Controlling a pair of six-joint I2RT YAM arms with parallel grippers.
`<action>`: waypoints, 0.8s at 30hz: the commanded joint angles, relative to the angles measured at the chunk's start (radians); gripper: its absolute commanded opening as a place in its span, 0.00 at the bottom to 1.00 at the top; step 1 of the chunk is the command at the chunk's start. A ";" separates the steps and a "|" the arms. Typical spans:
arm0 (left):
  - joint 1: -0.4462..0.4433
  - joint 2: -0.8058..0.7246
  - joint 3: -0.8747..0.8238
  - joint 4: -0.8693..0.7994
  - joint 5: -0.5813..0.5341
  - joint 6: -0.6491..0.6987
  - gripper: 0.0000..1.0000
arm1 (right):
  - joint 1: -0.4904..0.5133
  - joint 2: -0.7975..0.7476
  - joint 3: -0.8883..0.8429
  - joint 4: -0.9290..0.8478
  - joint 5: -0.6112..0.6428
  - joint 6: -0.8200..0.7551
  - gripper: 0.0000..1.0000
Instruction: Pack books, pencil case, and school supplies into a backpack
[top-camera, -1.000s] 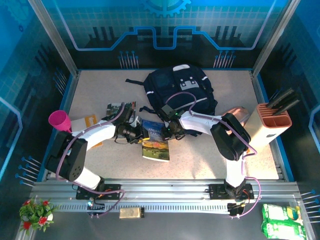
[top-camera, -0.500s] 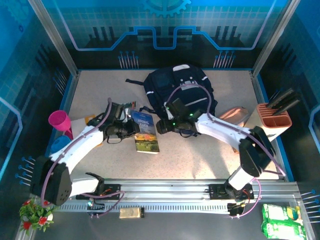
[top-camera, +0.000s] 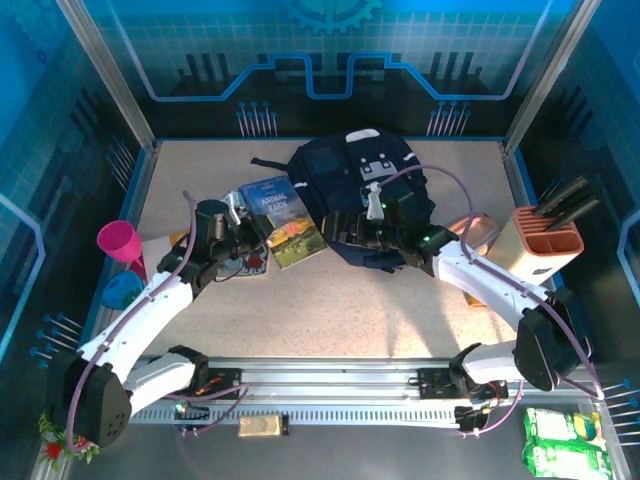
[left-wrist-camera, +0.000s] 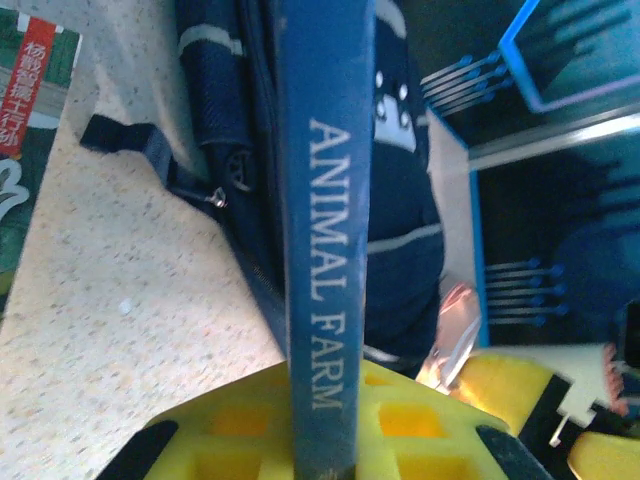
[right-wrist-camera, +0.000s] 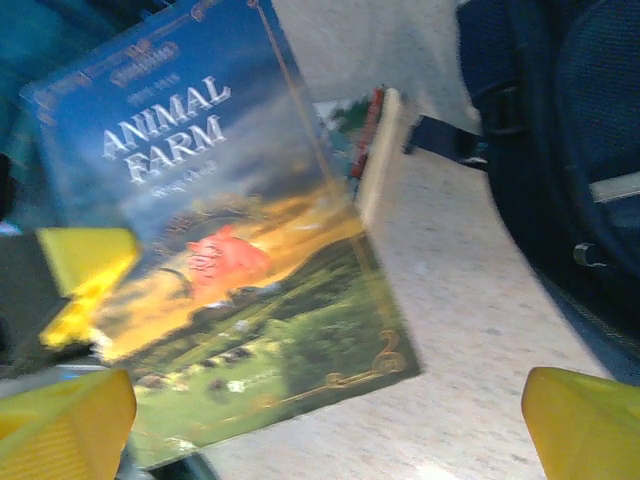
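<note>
Backpack (top-camera: 365, 175), dark navy, at the back centre of the table (top-camera: 350, 310); we see nothing packed in it and cannot tell whether its mouth is unzipped. Animal Farm (top-camera: 285, 210): clamped at its spine by the left gripper (left-wrist-camera: 320, 450), raised and tilted just left of the pack. Right gripper (right-wrist-camera: 325, 420): fingers wide apart, holding nothing, between book and pack. Second book (top-camera: 255, 263): flat under the left wrist. Pencil case (top-camera: 472, 228): just right of the pack. Small blue piece (top-camera: 122, 288): at the left rim. We judge packing barely begun, every item outstanding. Room: bare tabletop in front; a strap (left-wrist-camera: 125, 140) and both wrists crowd the book's path
</note>
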 joint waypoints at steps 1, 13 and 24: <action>0.010 0.020 -0.008 0.284 -0.030 -0.154 0.09 | -0.020 0.024 -0.055 0.286 -0.111 0.245 1.00; 0.037 0.207 0.098 0.508 -0.063 -0.307 0.09 | -0.027 0.341 0.028 0.807 -0.175 0.660 0.93; 0.038 0.279 0.159 0.560 -0.075 -0.311 0.11 | -0.028 0.446 0.093 0.852 -0.149 0.684 0.91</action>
